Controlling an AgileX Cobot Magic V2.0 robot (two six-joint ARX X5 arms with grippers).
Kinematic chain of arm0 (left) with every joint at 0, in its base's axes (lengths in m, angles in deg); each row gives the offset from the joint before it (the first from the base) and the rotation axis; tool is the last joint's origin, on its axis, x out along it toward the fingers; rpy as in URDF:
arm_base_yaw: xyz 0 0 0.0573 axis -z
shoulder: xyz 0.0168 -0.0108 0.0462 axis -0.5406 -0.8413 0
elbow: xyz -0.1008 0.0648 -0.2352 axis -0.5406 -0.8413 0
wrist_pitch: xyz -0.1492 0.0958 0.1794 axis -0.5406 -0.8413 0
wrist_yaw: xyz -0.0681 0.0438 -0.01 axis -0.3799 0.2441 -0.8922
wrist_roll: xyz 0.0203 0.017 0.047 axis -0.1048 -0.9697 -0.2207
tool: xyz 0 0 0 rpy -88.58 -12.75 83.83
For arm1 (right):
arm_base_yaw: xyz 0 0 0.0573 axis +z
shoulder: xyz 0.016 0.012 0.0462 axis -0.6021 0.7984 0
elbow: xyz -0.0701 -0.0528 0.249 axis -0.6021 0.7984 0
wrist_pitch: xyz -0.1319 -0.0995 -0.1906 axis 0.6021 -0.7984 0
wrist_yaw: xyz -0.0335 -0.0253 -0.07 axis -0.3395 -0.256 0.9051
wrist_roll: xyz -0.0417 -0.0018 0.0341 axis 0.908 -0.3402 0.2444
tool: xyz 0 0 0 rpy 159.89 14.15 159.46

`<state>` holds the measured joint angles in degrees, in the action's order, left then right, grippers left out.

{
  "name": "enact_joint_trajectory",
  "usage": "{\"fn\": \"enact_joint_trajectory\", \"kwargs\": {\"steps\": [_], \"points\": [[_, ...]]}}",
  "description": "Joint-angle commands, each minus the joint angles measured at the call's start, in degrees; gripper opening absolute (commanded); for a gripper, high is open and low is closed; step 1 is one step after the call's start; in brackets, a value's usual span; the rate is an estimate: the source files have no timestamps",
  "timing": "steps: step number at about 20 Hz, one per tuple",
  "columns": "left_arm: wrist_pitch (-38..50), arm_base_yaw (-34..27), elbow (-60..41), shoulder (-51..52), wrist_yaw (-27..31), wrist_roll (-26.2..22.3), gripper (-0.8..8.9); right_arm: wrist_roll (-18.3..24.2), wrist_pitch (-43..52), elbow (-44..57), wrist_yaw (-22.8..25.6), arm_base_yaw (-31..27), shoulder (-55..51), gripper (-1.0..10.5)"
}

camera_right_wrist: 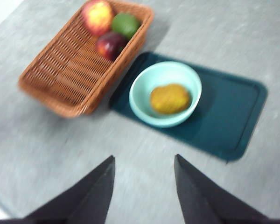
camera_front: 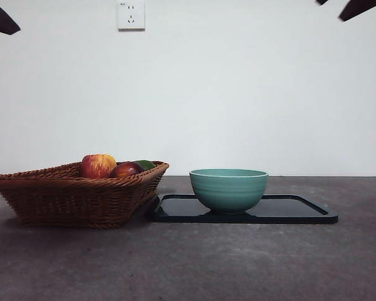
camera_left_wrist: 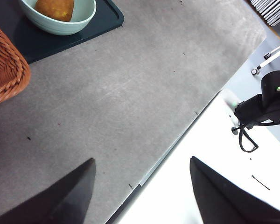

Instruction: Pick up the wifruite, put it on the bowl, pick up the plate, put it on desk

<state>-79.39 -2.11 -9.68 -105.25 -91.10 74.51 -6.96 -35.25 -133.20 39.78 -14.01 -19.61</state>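
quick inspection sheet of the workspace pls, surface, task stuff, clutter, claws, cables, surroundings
surface: grey-brown desk, matte, mottled.
job's things: wifruite lies inside the teal bowl; bowl stands on the dark tray.
clutter: wicker basket beside the tray, holding an apple, a dark red fruit and a green fruit.
claws: left claw open, empty, above the desk's edge; right claw open, empty, above the desk.
cables: black cable on the white surface off the desk.
surroundings: white wall, socket.

Soft light fills all views, with patches of glare in the right wrist view. The right wrist picture is smeared with blur below the right gripper [camera_right_wrist: 142,184]; the basket [camera_right_wrist: 74,70] casts a faint shadow. The front and left wrist views are sharp.
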Motion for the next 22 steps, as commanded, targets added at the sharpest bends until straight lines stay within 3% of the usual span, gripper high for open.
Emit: {"fn": "enact_joint_trajectory", "kwargs": {"steps": [1,5,22], "points": [[0.5,0.3,0.6,-0.2,-0.3,-0.7,3.15,0.4,-1.0,3.5,-2.4,1.5,-4.4,2.0],[0.5,0.3,0.6,-0.2,-0.3,-0.7,3.15,0.2,-2.6,10.1,-6.1,3.3,-11.6,2.0],[0.5,0.3,0.6,-0.2,-0.3,-0.7,3.15,-0.1,-4.0,11.6,-6.1,3.5,-14.0,2.0]]}}
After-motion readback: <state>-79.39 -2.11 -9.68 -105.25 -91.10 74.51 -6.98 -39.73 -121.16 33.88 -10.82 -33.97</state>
